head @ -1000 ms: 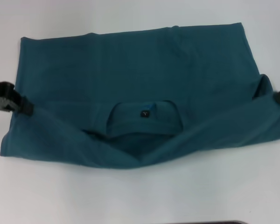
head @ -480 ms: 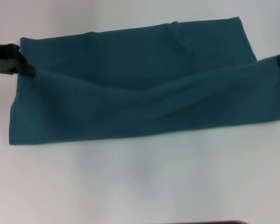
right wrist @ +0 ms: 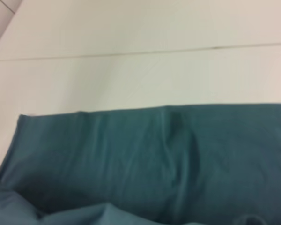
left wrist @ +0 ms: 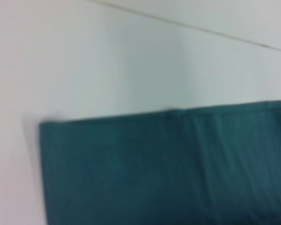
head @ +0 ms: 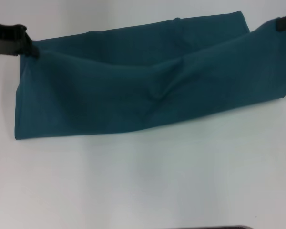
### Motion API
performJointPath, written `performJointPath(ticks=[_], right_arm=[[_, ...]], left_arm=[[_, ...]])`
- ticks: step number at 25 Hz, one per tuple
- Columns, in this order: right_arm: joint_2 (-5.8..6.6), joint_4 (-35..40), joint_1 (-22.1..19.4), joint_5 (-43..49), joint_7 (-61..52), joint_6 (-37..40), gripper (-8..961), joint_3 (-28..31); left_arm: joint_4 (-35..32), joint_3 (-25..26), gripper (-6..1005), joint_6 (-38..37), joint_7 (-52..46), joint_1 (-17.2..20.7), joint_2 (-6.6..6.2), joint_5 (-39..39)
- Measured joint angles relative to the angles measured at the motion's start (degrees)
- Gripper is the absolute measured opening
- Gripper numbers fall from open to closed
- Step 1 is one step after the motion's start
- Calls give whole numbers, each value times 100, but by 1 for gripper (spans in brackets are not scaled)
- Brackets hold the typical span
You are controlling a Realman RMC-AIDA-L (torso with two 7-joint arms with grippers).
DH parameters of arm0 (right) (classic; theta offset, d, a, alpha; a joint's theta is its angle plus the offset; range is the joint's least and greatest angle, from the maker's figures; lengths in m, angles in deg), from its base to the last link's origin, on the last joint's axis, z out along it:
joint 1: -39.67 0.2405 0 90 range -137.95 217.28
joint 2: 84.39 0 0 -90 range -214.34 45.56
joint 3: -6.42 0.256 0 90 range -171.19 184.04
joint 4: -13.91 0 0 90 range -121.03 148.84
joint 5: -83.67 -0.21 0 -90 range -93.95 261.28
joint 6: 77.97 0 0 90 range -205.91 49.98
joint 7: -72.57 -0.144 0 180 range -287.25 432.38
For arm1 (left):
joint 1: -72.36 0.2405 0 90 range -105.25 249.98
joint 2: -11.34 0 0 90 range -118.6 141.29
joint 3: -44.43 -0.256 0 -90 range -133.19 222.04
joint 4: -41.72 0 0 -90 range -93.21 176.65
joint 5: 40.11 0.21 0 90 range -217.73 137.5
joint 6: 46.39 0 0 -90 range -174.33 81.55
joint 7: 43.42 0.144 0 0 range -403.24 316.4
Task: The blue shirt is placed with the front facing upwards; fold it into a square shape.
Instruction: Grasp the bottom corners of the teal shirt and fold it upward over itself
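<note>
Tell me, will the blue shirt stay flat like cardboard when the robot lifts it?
Probably not. The blue shirt sags and wrinkles in the middle between the left gripper and the right gripper, so it looks floppy. It likely won't roll or tip, just droop and drape.

Plain white table (head: 148,186), thin seam line across (right wrist: 131,53).

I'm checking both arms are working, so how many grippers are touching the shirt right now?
2. The left gripper grips the blue shirt at the left end of its lifted edge; the right gripper grips the right end of that edge, partly cut off at the head view's edge.
</note>
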Motion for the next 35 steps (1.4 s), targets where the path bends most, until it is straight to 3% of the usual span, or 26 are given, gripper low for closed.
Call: performJointPath(ticks=[11, 18, 23, 29, 35], right_arm=[[-49, -22, -52, -102, -106, -943, 29, 27], [-311, -43, -89, -78, -54, -1954, 29, -152], [-511, -226, -82, -25, -81, -2971, 30, -754], [-548, -834, 58, -17, -95, -3812, 30, -1326], [-616, -997, 105, -12, -94, -4153, 30, -1495]], left_arm=[[-52, -107, 1, 749, -170, -207, -36, 28], [-282, -385, 0, 1422, -229, -207, 52, 312], [-364, -566, 0, 1855, -319, -229, 171, 574], [-366, -623, 0, 2067, -340, -207, 224, 625], [-355, -623, 0, 2198, -380, -174, 222, 671]])
